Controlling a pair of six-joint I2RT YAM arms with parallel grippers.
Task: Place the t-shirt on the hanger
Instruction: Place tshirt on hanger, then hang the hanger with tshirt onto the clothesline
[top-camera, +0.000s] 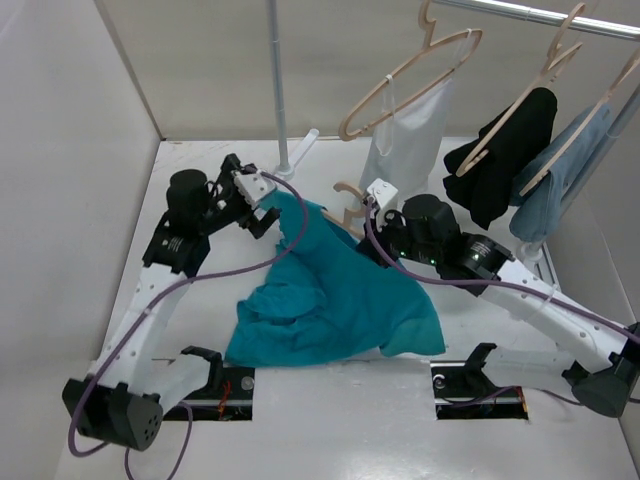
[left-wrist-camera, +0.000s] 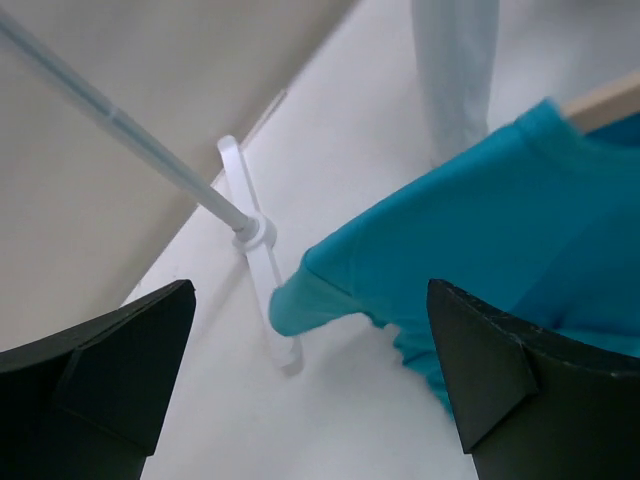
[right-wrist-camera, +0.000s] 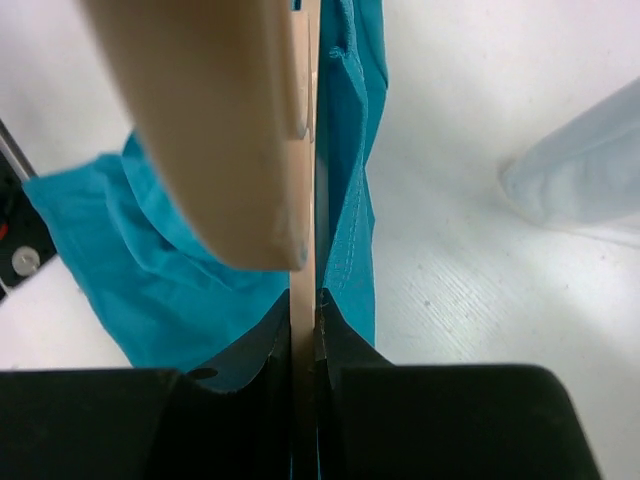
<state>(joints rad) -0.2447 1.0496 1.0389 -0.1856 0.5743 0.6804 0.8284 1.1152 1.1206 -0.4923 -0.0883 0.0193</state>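
Bases of the two arms sit at the near edge of the counter (top-camera: 330, 430), seen from above. Left gripper (top-camera: 258, 207): open, fingers spread wide and holding nothing, just beside the upper-left corner of the t-shirt (top-camera: 330, 300); in its wrist view a teal fold lies beyond the fingers, close to the white rack foot (left-wrist-camera: 236, 175). Right gripper (top-camera: 372, 212): closed on the hanger (top-camera: 348, 192), with the thin wooden edge clamped between its fingertips and teal cloth lying against the wood on both sides. T-shirt: crumpled on the counter between the arms, its upper part drawn up to the hanger, whose hook shows above the cloth. Behind, on the rail, hang a white top (top-camera: 405, 140), a black garment (top-camera: 505, 155) and a pale blue garment (top-camera: 560, 185), each on its own hanger.
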